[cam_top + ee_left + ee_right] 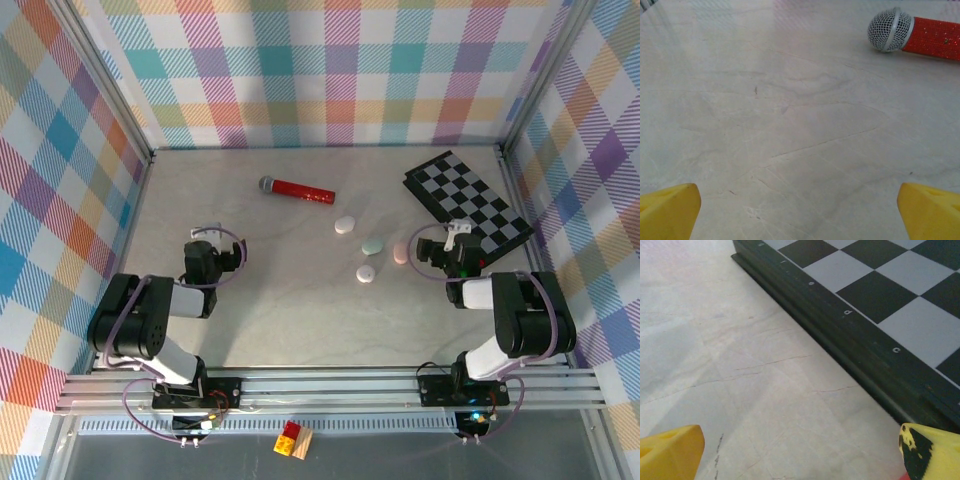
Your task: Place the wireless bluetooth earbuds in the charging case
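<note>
With both arms' jaws spread wide and empty, the pastel earbud set, too small to tell bud from case, lies on the bench just left of the chessboard, likely light, hard and slippery, best pinched across its short sides.
</note>
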Action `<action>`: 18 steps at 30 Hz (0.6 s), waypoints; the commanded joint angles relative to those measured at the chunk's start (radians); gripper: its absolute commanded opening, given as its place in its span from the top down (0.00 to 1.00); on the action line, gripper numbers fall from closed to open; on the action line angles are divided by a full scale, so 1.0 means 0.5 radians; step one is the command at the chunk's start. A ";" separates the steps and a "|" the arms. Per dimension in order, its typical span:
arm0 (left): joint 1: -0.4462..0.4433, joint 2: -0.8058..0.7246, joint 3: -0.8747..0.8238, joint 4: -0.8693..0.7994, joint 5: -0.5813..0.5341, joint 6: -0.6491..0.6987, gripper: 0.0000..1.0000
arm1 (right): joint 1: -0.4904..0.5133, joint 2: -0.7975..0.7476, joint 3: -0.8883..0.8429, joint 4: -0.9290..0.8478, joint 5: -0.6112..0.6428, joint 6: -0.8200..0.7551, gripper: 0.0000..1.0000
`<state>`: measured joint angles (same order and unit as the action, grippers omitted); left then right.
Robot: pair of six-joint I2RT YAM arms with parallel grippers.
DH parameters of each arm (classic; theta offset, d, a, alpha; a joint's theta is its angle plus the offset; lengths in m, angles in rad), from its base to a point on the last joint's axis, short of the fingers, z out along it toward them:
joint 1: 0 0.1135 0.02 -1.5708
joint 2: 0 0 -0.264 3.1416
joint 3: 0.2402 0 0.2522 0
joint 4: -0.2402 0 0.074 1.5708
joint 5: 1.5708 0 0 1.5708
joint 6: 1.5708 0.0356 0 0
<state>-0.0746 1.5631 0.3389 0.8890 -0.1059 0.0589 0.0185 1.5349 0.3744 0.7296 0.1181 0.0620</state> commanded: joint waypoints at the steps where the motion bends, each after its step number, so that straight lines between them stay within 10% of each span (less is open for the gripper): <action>1: 0.026 0.034 0.182 -0.126 0.084 -0.046 0.00 | -0.017 -0.009 0.070 0.195 -0.129 -0.063 0.01; 18: 0.020 0.035 0.169 -0.100 0.072 -0.041 0.00 | -0.014 -0.010 0.070 0.194 -0.129 -0.063 0.01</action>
<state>-0.0731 1.5814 0.4122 0.8375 -0.0753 0.0444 0.0185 1.5349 0.3950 0.7856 0.0692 0.0429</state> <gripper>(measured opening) 0.997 0.990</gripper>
